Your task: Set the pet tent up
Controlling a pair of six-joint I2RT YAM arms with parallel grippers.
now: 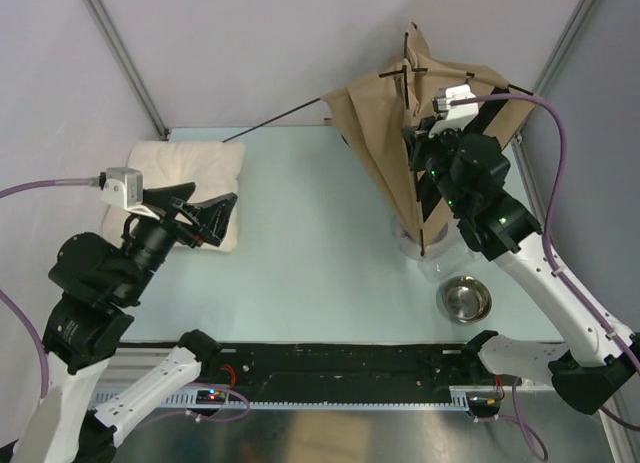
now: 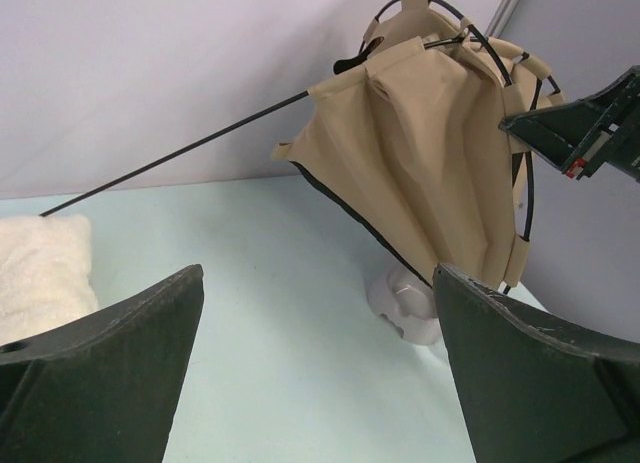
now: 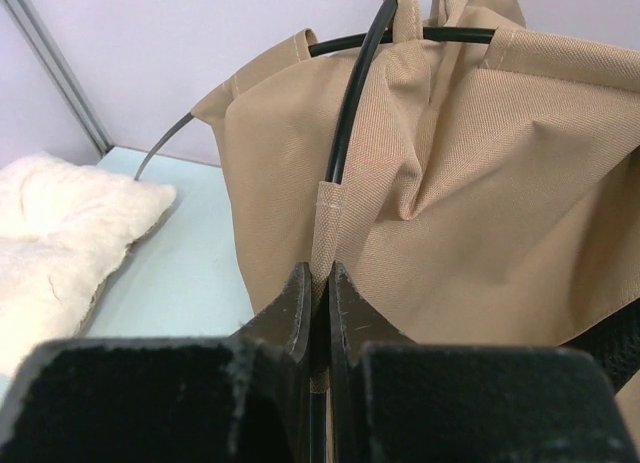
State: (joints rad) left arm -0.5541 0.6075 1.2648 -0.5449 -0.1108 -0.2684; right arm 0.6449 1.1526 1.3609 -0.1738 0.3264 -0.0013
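The pet tent (image 1: 380, 123) is a crumpled tan bundle held up at the back right of the table, with its dark poles crossing at the top. One thin pole (image 1: 275, 121) sticks out to the left. My right gripper (image 3: 319, 281) is shut on a fabric sleeve of the tent (image 3: 480, 183), where a black pole (image 3: 350, 113) runs through. In the top view that gripper (image 1: 425, 178) presses into the tent's right side. My left gripper (image 1: 215, 215) hovers open over the cushion's right edge. Nothing lies between its fingers (image 2: 130, 353). It faces the tent (image 2: 420, 153) from afar.
A fluffy cream-white cushion (image 1: 190, 168) lies at the back left. A steel bowl (image 1: 464, 299) sits near the front right. A pale rounded object (image 2: 405, 305) rests on the table under the tent. Grey walls and metal posts close the back corners.
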